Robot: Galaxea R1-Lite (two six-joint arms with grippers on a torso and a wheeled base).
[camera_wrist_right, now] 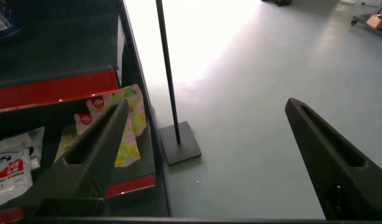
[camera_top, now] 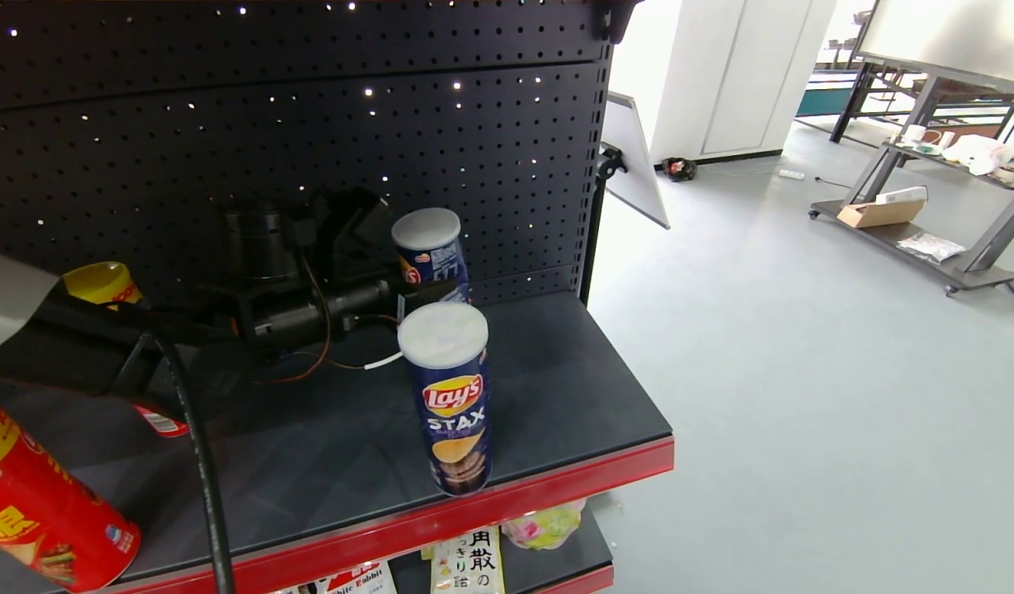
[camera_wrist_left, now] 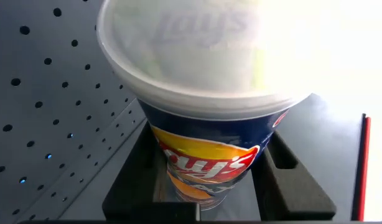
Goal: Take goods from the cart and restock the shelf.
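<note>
Cardboard can [camera_wrist_left: 209,165], likely light, stiff yet crushable, slick-skinned: your left gripper [camera_wrist_left: 211,140] pinches it mid-body, so squeeze gently. Right gripper [camera_wrist_right: 208,106] hangs spread.

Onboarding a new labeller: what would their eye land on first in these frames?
A blue chip can stands upright near the red front edge of the black shelf. Behind it, by the pegboard, the left hand is closed around a second blue chip can. A red chip can sits at the shelf's front left.
</note>
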